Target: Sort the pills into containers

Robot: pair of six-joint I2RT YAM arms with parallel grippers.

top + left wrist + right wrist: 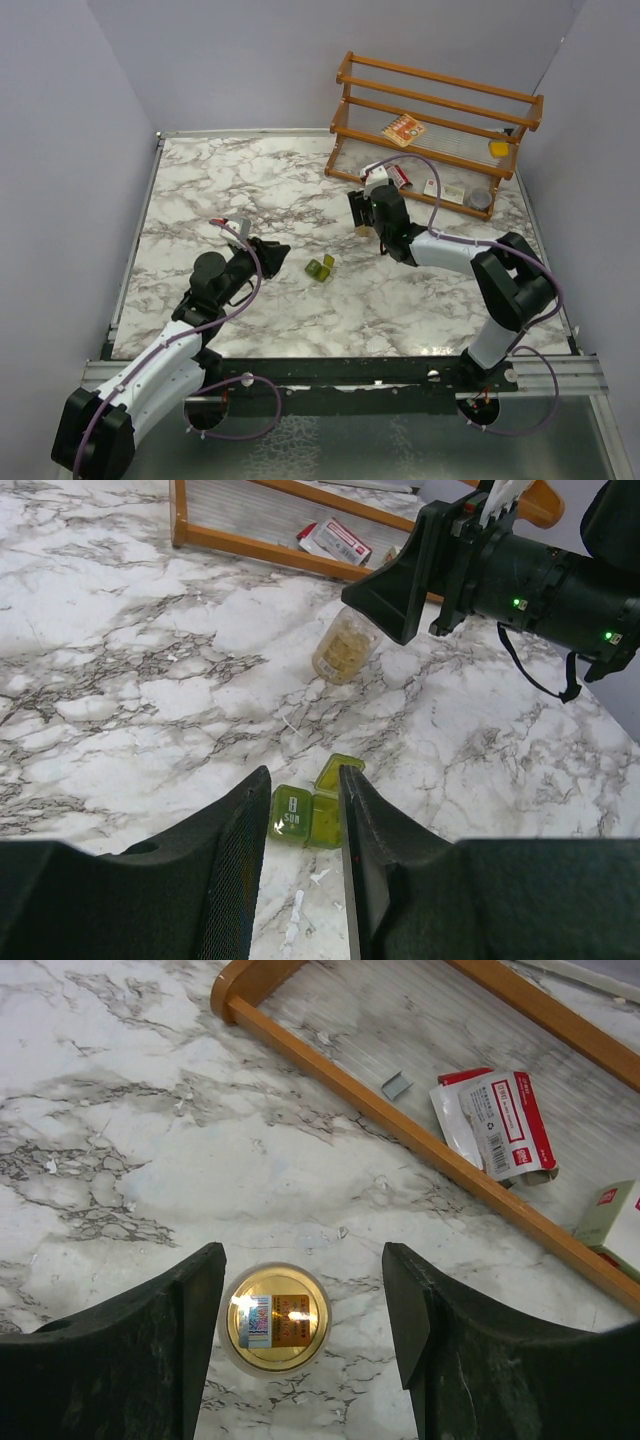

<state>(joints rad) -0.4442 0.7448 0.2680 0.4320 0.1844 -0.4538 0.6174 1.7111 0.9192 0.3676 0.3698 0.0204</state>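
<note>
Near the middle of the table point(200, 190), just in front of the left gripper point(283, 250), lies the pill box point(320, 267). It is a small piece of translucent olive-green plastic made of square compartments. The left wrist view shows three green squares of it: two side by side and one more behind them, set a little askew. Whether any lid is lifted I cannot tell. The left gripper has its two black fingers apart with nothing between them. The box lies on the marble just beyond their tips and is not touched.

The pills point(345, 650) are tiny pale yellow-orange pieces. They fill a small clear bottle point(275, 1318) that stands upright on the table, near the pill box on the side toward the rack. The right gripper point(302, 1250) hangs over this bottle with its jaws wide, one finger on each side. One finger is very near the bottle and a strip of marble shows beside the other, so the bottle is not clamped.

The table top is white marble pattern with grey veins, with some small white flecks on it. Plain pale grey walls close it on the left, back and right. An orange-brown wooden rack point(440, 100) stands in the far right corner, with red-and-white cartons point(400, 176) on its ribbed floor and a yellow block point(498, 148) at its right end
</note>
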